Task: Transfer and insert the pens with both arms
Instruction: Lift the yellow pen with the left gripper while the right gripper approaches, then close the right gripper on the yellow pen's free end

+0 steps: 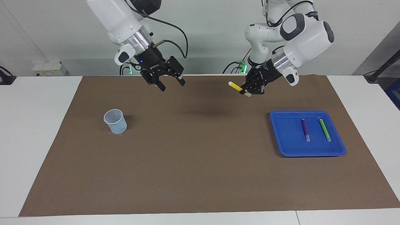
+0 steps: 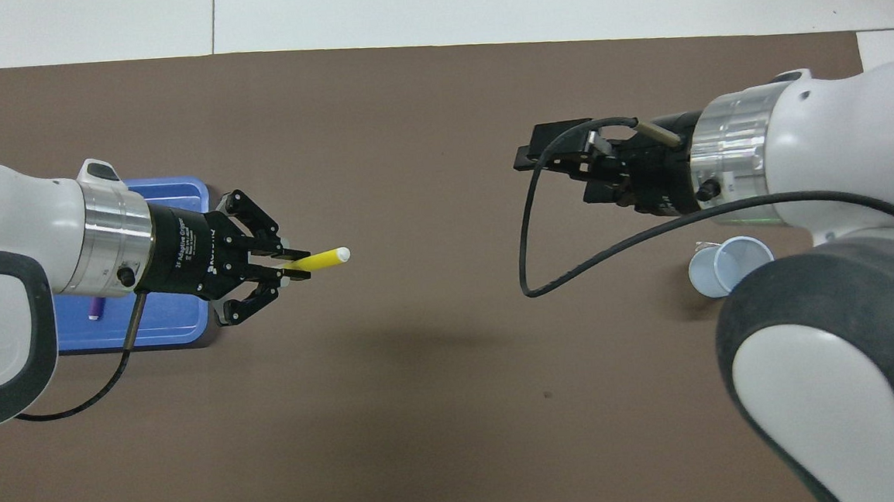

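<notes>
Brown matting (image 1: 200, 175) is spread over most of the table, and above its middle two white arms are raised toward each other; the blue tray (image 1: 282, 131) is set toward the left arm's end and a pale translucent cup (image 1: 115, 121) toward the right arm's end; the right gripper (image 1: 167, 82) is held in the air over the mat with its fingers spread apart and nothing between them; the left gripper (image 1: 250, 89) is clamped on the yellow pen (image 1: 236, 87), which is carried over the mat with its pale tip aimed at the right gripper; the purple pen (image 1: 305, 129) and the green pen (image 1: 325, 129) are left lying side by side, apart, in the tray; the yellow pen is judged light, stiff and smooth, so slipping or twisting in a pinch is likely; its free forward part would best be taken squarely across the barrel, short of the tip, before the left grip is loosened.
</notes>
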